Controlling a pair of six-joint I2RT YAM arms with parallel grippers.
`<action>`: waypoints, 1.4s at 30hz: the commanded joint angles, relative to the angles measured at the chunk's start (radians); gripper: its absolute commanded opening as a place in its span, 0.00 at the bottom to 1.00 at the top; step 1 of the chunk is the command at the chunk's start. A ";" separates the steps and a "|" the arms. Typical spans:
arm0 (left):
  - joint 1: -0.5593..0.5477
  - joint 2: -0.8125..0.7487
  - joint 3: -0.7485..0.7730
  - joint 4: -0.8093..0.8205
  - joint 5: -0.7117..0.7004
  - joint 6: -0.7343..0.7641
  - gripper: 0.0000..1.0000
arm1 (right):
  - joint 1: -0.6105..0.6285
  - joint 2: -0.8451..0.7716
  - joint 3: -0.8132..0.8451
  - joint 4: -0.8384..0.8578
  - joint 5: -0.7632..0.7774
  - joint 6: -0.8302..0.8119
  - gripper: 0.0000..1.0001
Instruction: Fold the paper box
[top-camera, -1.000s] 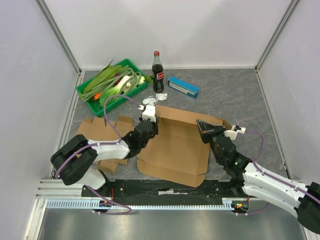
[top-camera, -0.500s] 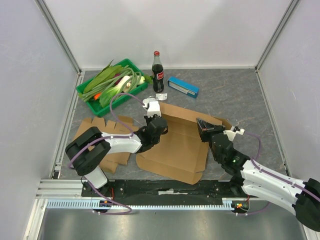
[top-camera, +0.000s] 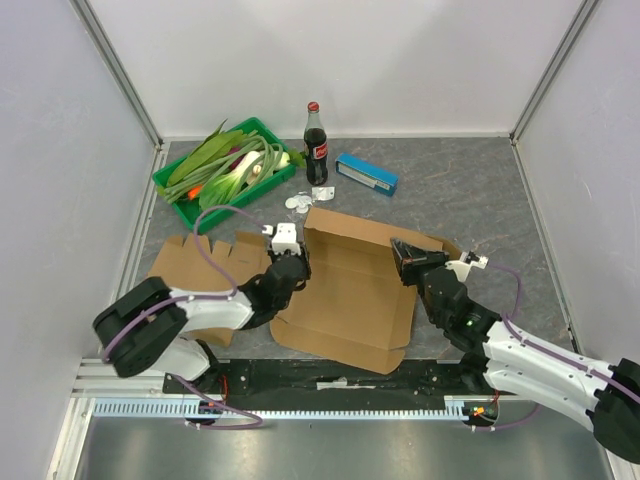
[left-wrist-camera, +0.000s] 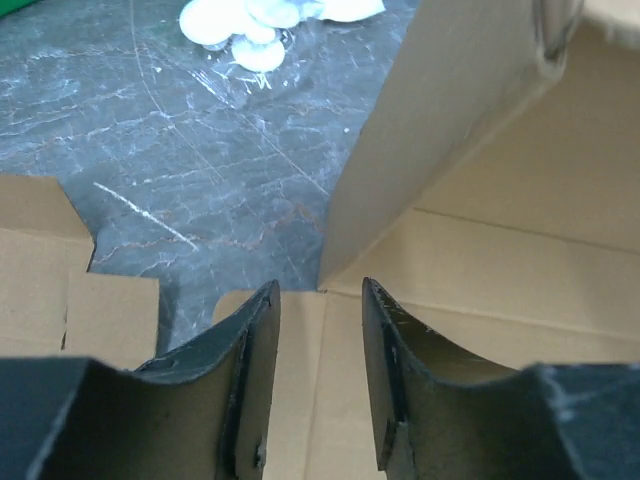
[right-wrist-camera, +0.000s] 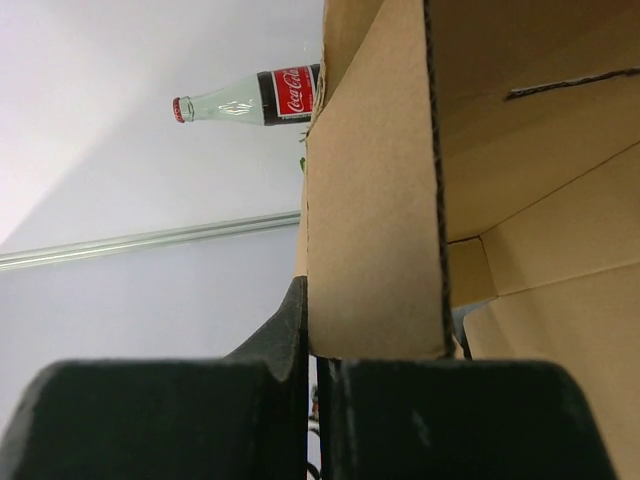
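Backing off, left end effector (left-wrist-camera: 320, 300) has reopened empty, the near wall (left-wrist-camera: 430, 130) of the paper box (top-camera: 350, 290) standing just ahead; right end effector (top-camera: 408, 262) stays clamped on the same wall (right-wrist-camera: 370, 200), so the fold looks unfinished.

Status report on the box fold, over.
Left gripper open, empty, low over left edge of box. Right gripper shut on raised back wall. Spare cardboard lies just left.

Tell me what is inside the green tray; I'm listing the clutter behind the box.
Long green leaves and white stalks fill the green tray, with bits of orange and purple among them. The tray's floor and anything beneath the leaves are covered.
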 joint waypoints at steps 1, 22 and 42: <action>0.018 -0.156 -0.107 0.175 0.188 0.094 0.48 | 0.005 -0.024 0.017 -0.035 0.016 0.003 0.00; 0.027 0.123 0.090 0.227 -0.047 0.244 0.34 | 0.004 0.008 0.045 -0.014 -0.009 0.002 0.00; 0.025 0.048 0.036 0.093 0.136 0.100 0.52 | 0.004 0.010 0.025 0.053 0.029 -0.098 0.00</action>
